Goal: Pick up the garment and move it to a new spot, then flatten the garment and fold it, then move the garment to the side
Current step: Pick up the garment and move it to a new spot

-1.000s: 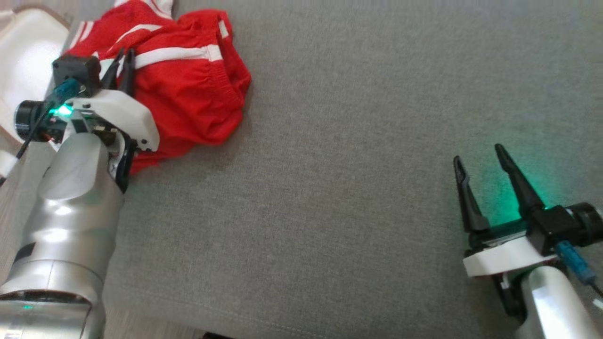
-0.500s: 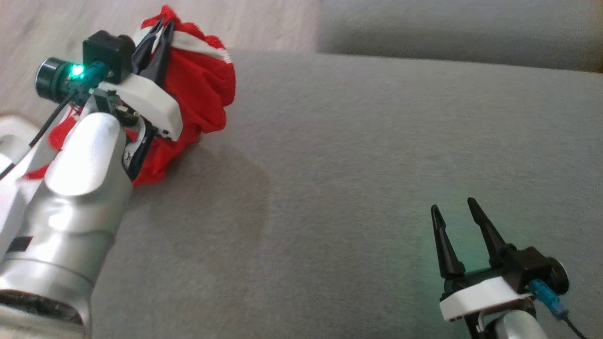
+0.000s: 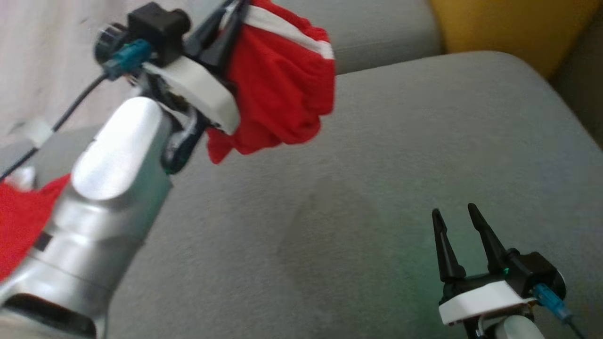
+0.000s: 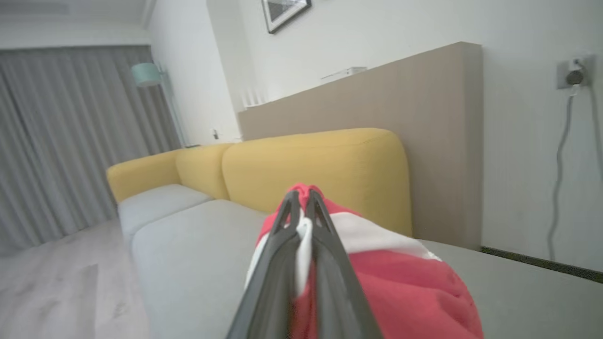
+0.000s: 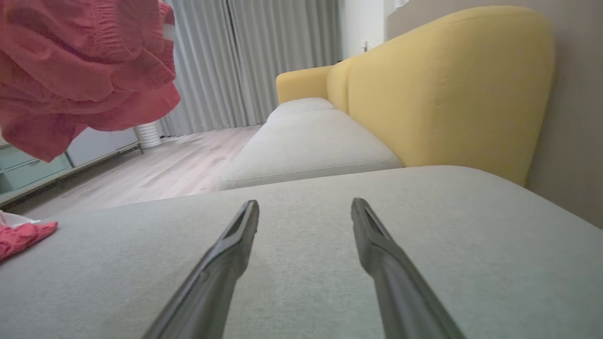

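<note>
The garment (image 3: 278,89) is red with white stripes and hangs bunched in the air above the grey seat cushion (image 3: 377,165). My left gripper (image 3: 228,21) is shut on its upper edge; in the left wrist view white and red cloth (image 4: 400,282) is pinched between the closed fingers (image 4: 325,263). A separate red garment lies at the lower left behind my left forearm. In the right wrist view the garment (image 5: 80,70) hangs at the upper left. My right gripper (image 3: 454,216) hovers open low over the cushion at the lower right, nothing between its fingers (image 5: 377,240).
A yellow backrest (image 3: 499,23) stands behind the cushion, and a second grey cushion (image 5: 306,146) runs beyond it. Pale wood floor (image 5: 165,165) lies past the sofa's left edge. A wall with a socket and cable (image 4: 572,80) is beyond the backrest.
My left gripper has lifted the garment off the cushion and carried it up and to the right. The head camera has also tilted up. The right gripper has stayed open.
</note>
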